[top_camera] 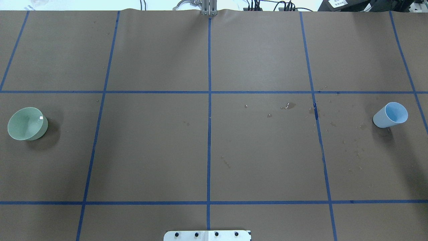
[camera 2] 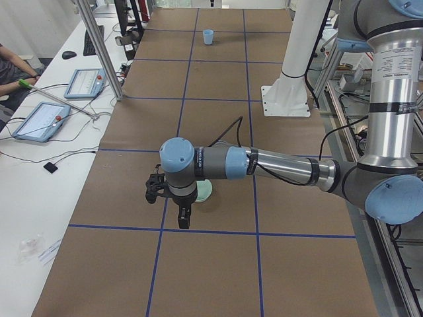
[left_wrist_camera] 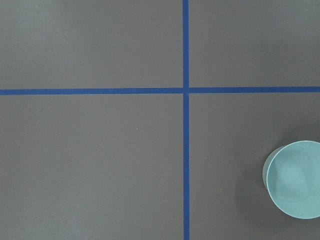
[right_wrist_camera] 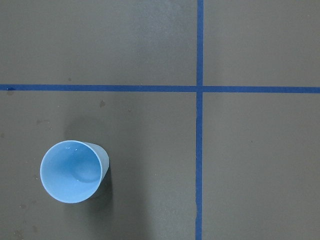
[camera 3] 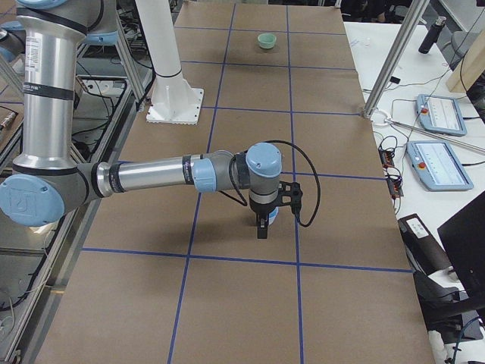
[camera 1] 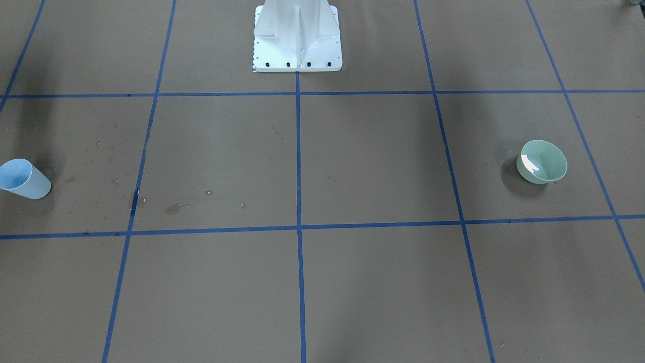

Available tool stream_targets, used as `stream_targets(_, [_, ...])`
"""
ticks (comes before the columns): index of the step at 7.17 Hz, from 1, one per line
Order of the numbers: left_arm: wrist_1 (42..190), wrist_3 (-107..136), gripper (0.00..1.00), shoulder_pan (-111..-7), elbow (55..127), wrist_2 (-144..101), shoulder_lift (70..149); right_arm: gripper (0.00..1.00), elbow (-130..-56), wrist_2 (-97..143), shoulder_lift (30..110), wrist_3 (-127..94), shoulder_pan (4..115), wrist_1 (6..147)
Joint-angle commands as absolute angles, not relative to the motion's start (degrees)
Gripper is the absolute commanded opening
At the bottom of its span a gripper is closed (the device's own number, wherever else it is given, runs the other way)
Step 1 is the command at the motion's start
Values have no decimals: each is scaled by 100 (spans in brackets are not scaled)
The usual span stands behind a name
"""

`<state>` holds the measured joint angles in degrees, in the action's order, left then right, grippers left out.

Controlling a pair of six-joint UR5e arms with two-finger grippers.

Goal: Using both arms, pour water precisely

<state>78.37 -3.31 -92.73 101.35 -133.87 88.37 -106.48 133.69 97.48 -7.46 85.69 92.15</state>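
A light blue cup [top_camera: 390,115] stands upright at the table's right end and a pale green bowl [top_camera: 27,123] at its left end. In the right wrist view the cup [right_wrist_camera: 74,171] sits lower left, with faint pale glints of water [right_wrist_camera: 82,177] at its bottom. The left wrist view has the bowl [left_wrist_camera: 296,179] at its right edge. Only the side views show the arms. The left gripper [camera 2: 184,222] hangs above the table beside the bowl [camera 2: 205,191]; the right gripper [camera 3: 261,232] hangs beside the cup [camera 3: 273,217]. Whether either is open or shut I cannot tell.
The white pedestal [camera 1: 297,40] stands at the robot's side of the table. Small wet spots [top_camera: 289,106] mark the brown paper between the centre and the cup. A side bench holds tablets [camera 2: 41,121], and a person's arm [camera 2: 16,84] rests there.
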Motion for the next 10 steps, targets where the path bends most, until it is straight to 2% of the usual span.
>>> stream_targets(1, [7778, -325, 99, -9237, 10108, -13394, 8833, 100, -10661, 13377, 9730, -598, 8552, 9404])
stream_targets(10, [7822, -386, 99, -9229, 10116, -13737, 8763, 100, -10635, 13377, 9738, -598, 8552, 9369])
